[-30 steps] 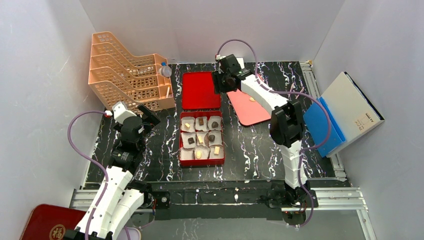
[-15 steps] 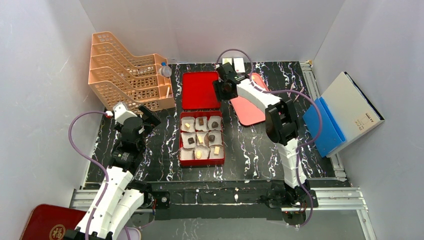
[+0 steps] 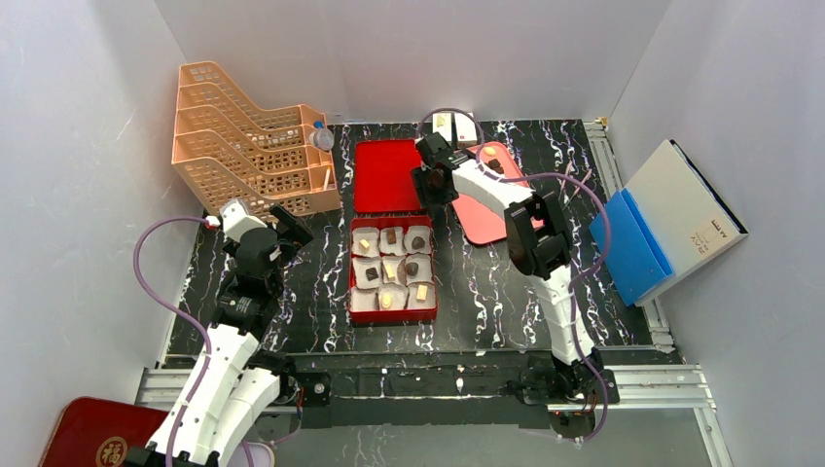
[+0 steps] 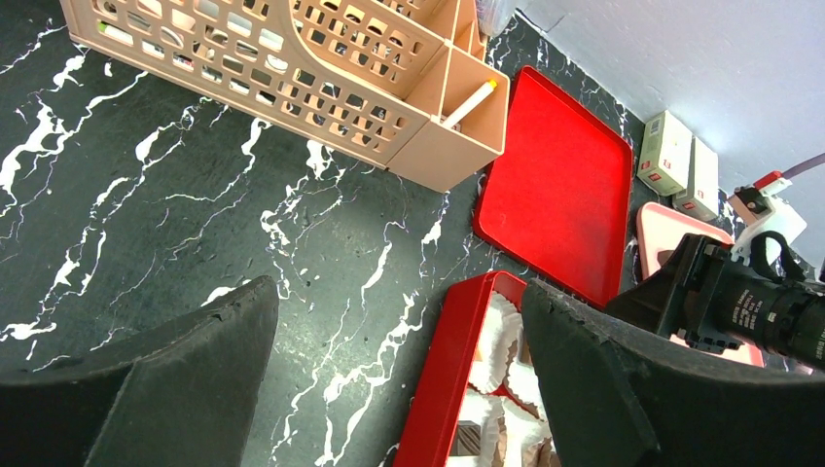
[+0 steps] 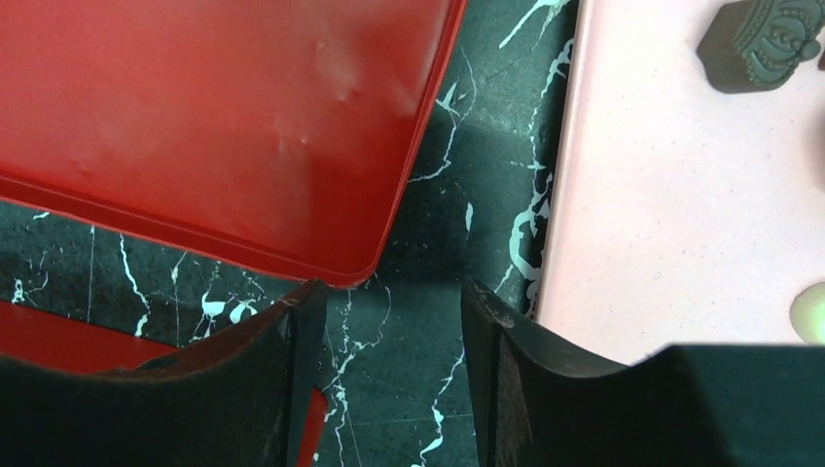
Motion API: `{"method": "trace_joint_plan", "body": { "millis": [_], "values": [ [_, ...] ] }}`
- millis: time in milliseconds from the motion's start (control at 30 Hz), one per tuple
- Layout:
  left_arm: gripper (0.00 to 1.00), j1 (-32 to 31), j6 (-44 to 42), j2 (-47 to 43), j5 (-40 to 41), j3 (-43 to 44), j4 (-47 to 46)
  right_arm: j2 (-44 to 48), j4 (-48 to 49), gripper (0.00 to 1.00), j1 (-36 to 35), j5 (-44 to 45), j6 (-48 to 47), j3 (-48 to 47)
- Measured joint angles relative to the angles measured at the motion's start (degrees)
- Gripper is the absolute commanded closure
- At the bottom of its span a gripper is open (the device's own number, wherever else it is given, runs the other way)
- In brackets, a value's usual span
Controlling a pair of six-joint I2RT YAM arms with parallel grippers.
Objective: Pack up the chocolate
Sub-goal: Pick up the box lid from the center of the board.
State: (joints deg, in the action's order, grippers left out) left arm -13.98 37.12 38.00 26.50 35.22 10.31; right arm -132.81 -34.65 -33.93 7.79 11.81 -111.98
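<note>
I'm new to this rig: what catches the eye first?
A red box, mid-table, holds chocolate pieces in white paper cups, its red lid lying beyond. The right end effector hovers open above the gap between that lid and a pink tray; a peach organizer stands far left.

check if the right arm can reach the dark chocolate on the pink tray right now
Probably yes. The right end effector hangs open beside the pink tray, and the dark chocolate lies bare on it, with nothing over it or between the two.
</note>
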Motion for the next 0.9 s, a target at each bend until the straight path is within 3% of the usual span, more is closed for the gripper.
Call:
{"method": "trace_joint_plan", "body": {
  "millis": [700,800,900],
  "values": [
    [0.08,0.0,-1.2,0.6,-0.2,-1.1,-1.1,-5.2,0.1,0.42,0.0,0.0,0.0,-6.3],
    [0.08,0.0,-1.5,0.5,-0.2,-1.1,-1.1,-5.3,0.1,0.47,0.0,0.0,0.0,-6.4],
    [0.08,0.0,-1.6,0.4,-0.1,-1.1,-1.1,-5.3,0.2,0.6,0.0,0.0,0.0,-6.4]
  ]
}}
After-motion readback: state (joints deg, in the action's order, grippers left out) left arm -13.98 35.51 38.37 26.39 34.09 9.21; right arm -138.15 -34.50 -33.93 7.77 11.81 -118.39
